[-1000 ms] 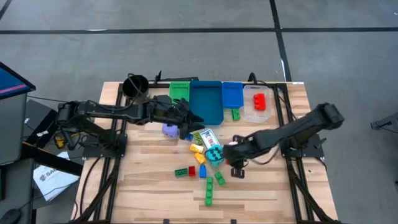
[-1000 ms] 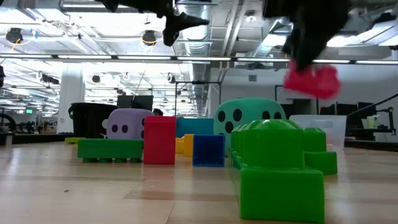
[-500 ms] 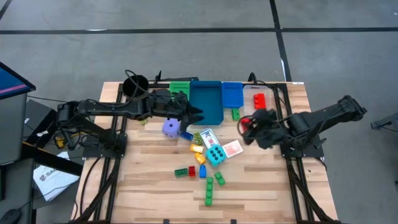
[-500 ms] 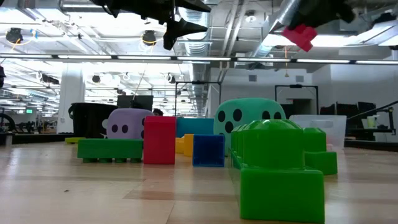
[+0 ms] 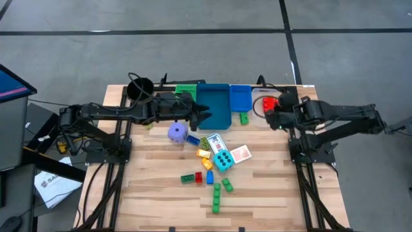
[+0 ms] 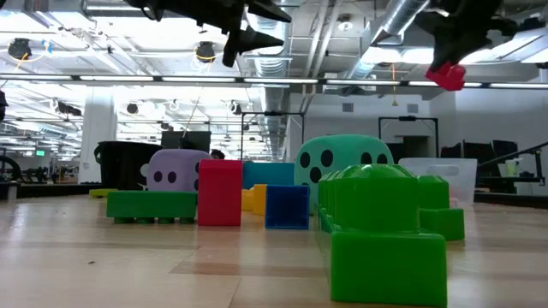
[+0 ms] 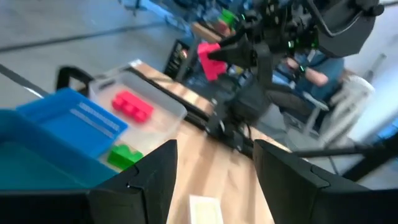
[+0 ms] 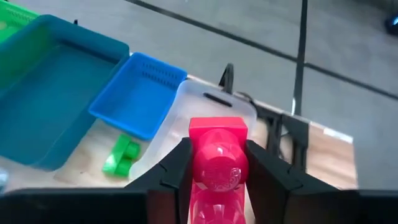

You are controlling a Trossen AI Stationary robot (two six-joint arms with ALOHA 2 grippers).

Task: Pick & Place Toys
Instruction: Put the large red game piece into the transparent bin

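Right gripper (image 5: 270, 113) around red brick (image 5: 269, 102)

— How is the light looking?
— Ceiling lamps (image 6: 204, 53) are glaring brightly in the low view, and the desk (image 5: 270, 193) is lying evenly lit with soft shadows.
— Any blur?
— The green brick (image 6: 390, 235) up close is blurring, and the left wrist view is smearing.

Grey floor (image 5: 193, 51), exposed ceiling pipes (image 6: 334, 34), bright lights (image 6: 26, 47)
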